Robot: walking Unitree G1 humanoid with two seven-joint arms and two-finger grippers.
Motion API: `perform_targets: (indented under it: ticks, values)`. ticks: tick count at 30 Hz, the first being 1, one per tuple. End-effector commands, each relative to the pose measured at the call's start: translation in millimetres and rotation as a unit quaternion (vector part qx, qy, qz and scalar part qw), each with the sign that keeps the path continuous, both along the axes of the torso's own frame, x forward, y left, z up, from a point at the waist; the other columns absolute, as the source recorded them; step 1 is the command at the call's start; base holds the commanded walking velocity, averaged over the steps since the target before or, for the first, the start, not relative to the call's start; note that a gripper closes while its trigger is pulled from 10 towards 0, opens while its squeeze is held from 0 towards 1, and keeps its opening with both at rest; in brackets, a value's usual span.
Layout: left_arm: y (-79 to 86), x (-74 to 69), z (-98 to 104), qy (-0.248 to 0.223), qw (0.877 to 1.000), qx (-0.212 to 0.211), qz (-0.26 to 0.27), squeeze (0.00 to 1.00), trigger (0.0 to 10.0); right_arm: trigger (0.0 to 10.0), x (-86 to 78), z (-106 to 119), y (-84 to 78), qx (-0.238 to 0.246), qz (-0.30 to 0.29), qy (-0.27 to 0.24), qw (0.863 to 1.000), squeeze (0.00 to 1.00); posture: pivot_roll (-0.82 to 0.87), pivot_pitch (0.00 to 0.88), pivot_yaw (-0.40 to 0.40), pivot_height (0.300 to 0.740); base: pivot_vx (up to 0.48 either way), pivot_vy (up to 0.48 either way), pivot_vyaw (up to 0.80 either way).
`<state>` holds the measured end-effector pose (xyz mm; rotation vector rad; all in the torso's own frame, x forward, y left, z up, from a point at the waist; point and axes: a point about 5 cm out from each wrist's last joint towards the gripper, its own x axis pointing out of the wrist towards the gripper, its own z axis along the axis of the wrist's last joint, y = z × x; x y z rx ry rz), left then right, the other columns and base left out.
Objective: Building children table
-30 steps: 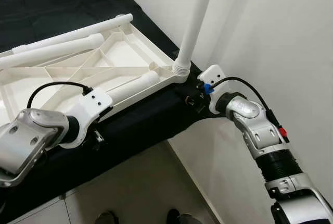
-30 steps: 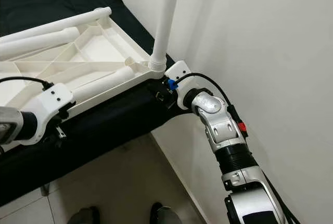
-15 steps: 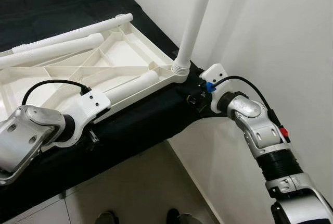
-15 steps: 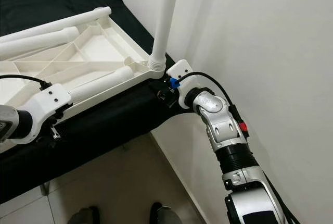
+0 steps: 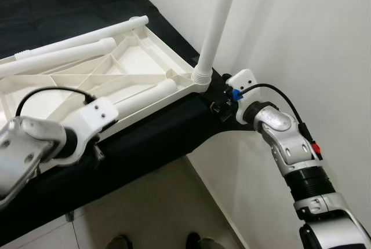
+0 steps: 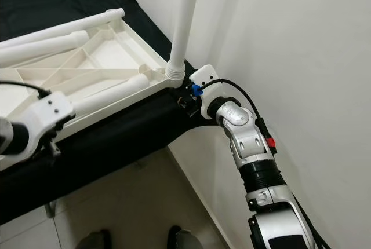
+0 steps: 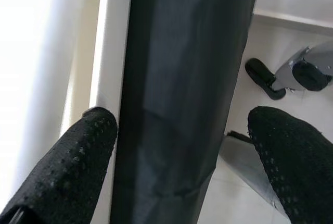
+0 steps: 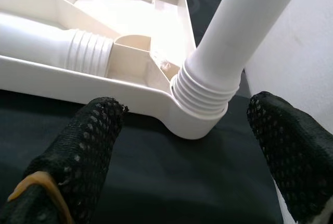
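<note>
Here the white tabletop lies upside down, ribbed underside up, on a black-covered bed beside a white wall. One table leg stands upright in the tabletop's corner socket, the corner nearest the wall. Three more white legs lie flat on the tabletop: one along its near edge, its ribbed end close to that same socket, and two along its far side. The right gripper sits just in front of the socketed corner, over the black cover, its jaws spread wide to either side of the upright leg's ribbed base without touching it. The left gripper is at the tabletop's near edge, further from the wall, jaws also spread apart, one fingertip against the white rim, the other off the bed's edge above the tiled floor.
</note>
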<state>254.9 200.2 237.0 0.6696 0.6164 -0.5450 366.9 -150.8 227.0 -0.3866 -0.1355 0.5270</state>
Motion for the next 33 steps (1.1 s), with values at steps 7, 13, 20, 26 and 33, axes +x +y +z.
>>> perform_targets:
  ticks: [7,13,20,26,33]
  values:
    - [11.0,-4.9,-10,0.015,0.999,0.037,0.01,0.0,10.0,10.0,-0.2,5,-1.6,-0.001,0.0,-0.01,1.0,0.0,0.11,0.223,-0.075,0.74,0.0,0.0,0.0]
    - [3.9,0.8,15,-0.023,0.999,0.032,-0.003,0.0,10.0,10.0,0.7,5,-3.1,0.003,-0.004,-0.008,1.0,0.0,0.12,0.224,-0.077,0.74,0.0,0.0,0.0]
    - [10.2,-3.3,13,-0.018,0.999,0.043,0.003,0.0,10.0,10.0,1.2,6,-1.2,0.001,0.0,-0.008,1.0,0.0,0.12,0.228,-0.08,0.74,0.0,0.0,0.0]
    - [25.0,-6.5,7,-0.002,0.998,0.061,0.025,0.0,10.0,10.0,1.6,5,-1.4,0.006,-0.001,-0.005,1.0,0.0,0.12,0.237,-0.082,0.74,0.0,0.0,0.0]
    - [37.2,-11.5,-16,0.039,0.996,0.073,0.042,0.0,10.0,10.0,2.6,10,-1.7,0.01,-0.001,-0.01,1.0,0.0,0.12,0.239,-0.085,0.74,0.0,0.0,0.0]
